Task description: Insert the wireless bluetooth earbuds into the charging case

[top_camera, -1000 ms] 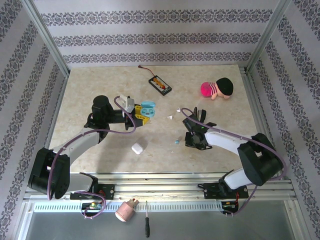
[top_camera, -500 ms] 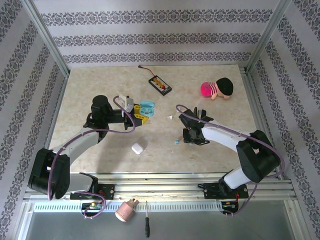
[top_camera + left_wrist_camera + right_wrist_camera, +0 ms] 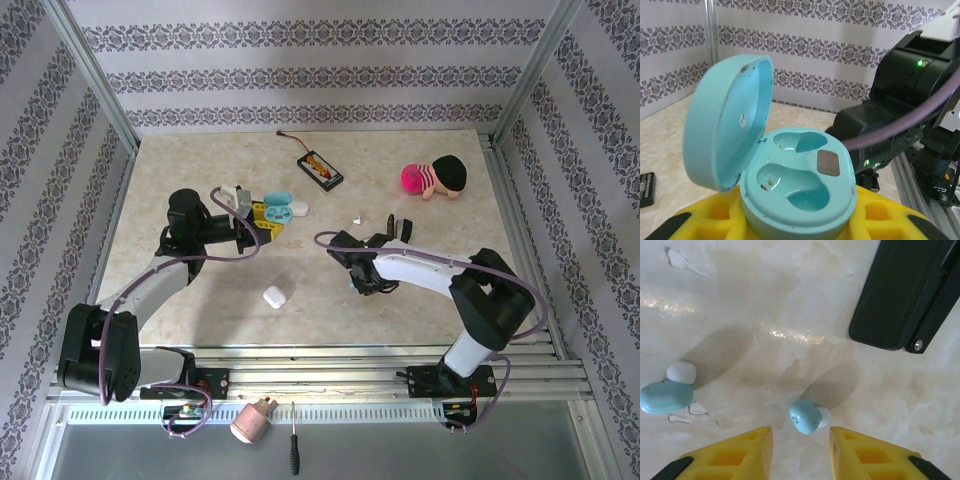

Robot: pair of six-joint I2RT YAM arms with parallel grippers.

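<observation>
Two light-blue earbuds lie on the tabletop [image 3: 790, 315] below the right wrist. The nearer earbud [image 3: 807, 416] sits at 6 o'clock in that view, just ahead of the gap between the yellow tips of the right pincer [image 3: 800, 450]. The jaws stand apart on either side of it and grip nothing. The second earbud [image 3: 666, 396], with a white tip, lies well off at 8 o'clock. A black block [image 3: 902, 295] sits at 2 o'clock.

The light-blue charging case [image 3: 797, 190] is clamped between the yellow fingers of the left pincer [image 3: 800, 225]. Its lid is swung up toward 10 o'clock and both wells are empty.

From above, that case is at 10 o'clock from the tabletop's middle, with a white case [image 3: 298, 208] just beside it. A second white case [image 3: 274, 296] lies at 7 o'clock. A black board [image 3: 322, 168] lies at 12 o'clock and a doll [image 3: 435, 178] at 2 o'clock.
</observation>
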